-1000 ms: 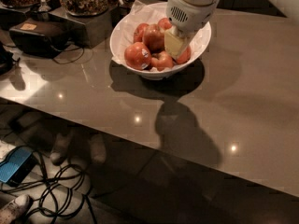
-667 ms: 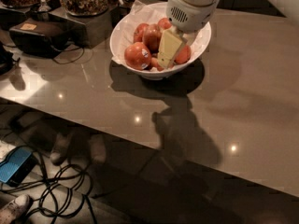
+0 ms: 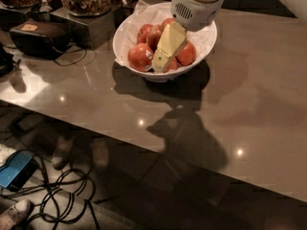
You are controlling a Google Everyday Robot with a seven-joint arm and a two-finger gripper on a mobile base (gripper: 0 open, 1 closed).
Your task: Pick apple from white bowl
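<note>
On the grey counter, the white bowl cradles the apple near its middle. The gripper angles down into the bowl beside it to reach it; whether it is clenched I cannot tell.

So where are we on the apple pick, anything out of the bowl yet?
Done: the approach. The gripper is down inside the white bowl, among the apples. In hand: the grasp itself, though whether the gripper is clenched on one yet I cannot tell. Left: lifting an apple clear, since every apple visible sits in the bowl.
</note>
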